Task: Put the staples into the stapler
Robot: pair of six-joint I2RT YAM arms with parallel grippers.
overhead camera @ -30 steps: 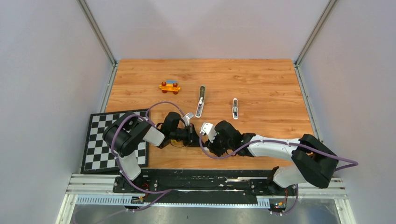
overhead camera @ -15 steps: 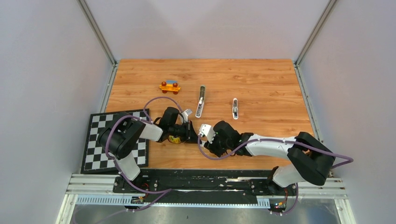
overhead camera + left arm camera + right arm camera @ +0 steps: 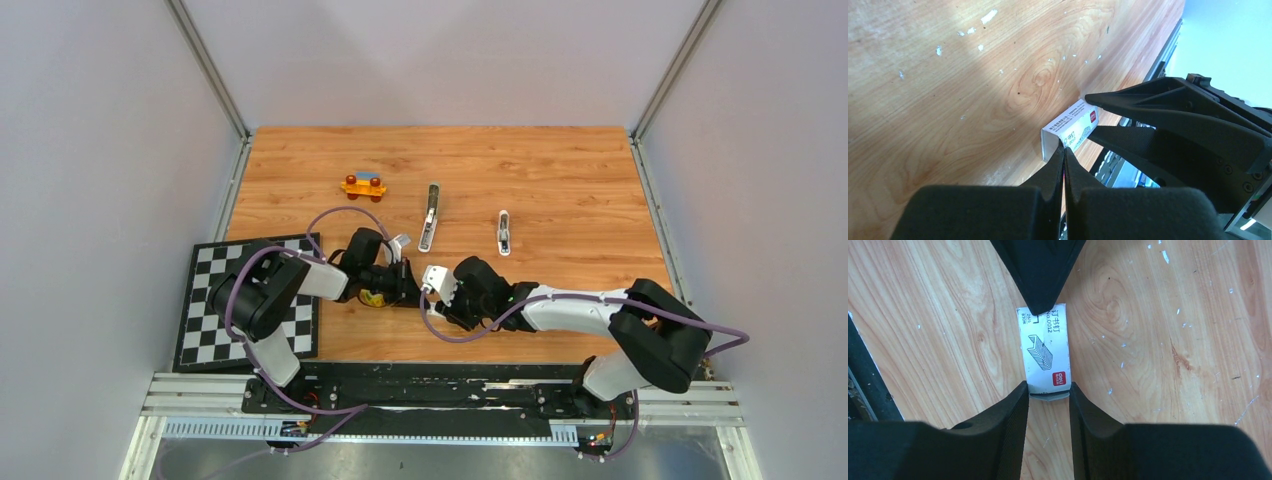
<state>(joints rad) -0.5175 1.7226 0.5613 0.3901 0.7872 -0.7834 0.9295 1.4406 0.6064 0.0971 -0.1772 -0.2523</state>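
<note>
**A:** What shows from above?

**B:** The arms meet low on the tabletop (image 3: 560,200). The left tool (image 3: 403,288) and right tool (image 3: 424,295) are nose to nose, and whatever sits between them is hidden. A longer bar (image 3: 430,215), which I take for the stapler, and a shorter bar (image 3: 504,232) lie farther out, well apart from the tools.

**A:** And the left wrist?

**B:** Its fingers are pinched almost together on the end edge of a small white box (image 3: 1068,127).

**A:** The right wrist?

**B:** That tool is set narrow, clamped across the box's near end. A grey sliver (image 3: 1048,396) peeps out there. It may be the staples, but I can't tell. Otherwise I judge they are inside the box.

**A:** How will they handle?

**B:** The box is light, thin card and crushes easily, so squeeze it gently. A strip of staples is probably stiff, slick and quick to snap apart. It is best taken by its long sides at mid-length.
</note>
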